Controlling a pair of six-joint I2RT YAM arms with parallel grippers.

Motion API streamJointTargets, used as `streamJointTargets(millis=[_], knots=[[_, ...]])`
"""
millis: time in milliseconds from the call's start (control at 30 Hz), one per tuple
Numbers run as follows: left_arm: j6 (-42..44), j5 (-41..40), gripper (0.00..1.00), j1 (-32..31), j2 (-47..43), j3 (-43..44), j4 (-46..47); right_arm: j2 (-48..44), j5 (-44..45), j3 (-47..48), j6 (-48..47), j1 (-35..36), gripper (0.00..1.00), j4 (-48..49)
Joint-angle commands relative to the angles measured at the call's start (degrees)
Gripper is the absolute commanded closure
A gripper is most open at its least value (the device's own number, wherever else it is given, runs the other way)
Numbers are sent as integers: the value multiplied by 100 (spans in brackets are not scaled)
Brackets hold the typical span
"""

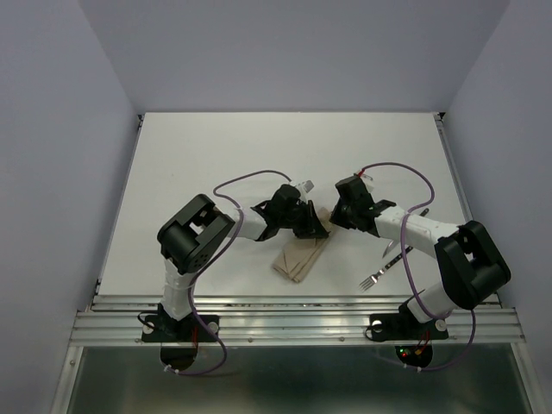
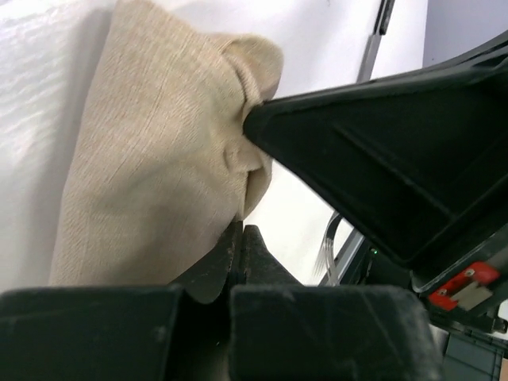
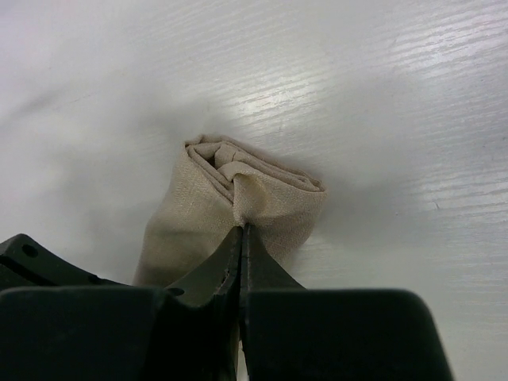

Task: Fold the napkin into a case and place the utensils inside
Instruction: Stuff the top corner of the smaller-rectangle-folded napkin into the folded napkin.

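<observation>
Overhead camera looks down; close wrist cameras share napkin (image 3: 270,206).

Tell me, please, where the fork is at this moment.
In the top view the fork lies on the table near its front right edge, beside the right arm and right of the folded napkin.

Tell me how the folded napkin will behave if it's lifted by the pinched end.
Likely floppy: the napkin puckers where the right gripper pinches it, so the free end would probably sag. Its stacked layers look loose at the open end and may slide apart. It seems light, thin cloth; it bunches at the left gripper too.
</observation>
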Motion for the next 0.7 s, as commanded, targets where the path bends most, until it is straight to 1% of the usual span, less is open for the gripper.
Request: streamJointTargets(millis=[0,133,300,400,500,667], knots=[[247,-94,100,88,-563,-167,10,-70,-41,-25,10,-33,99,232],[362,-16,100,203,-862,-246,19,-70,-41,-25,10,-33,99,224],[450,424,100,229,-1047,-185,142,0,-67,1,19,-33,99,224],[450,267,100,299,-1126,-237,107,-8,-76,19,28,-33,99,232],[467,161,100,423,-942,-229,-51,-52,-50,10,19,-33,99,232],[687,-217,100,353,-617,79,-604,-70,-49,10,10,-33,99,232]])
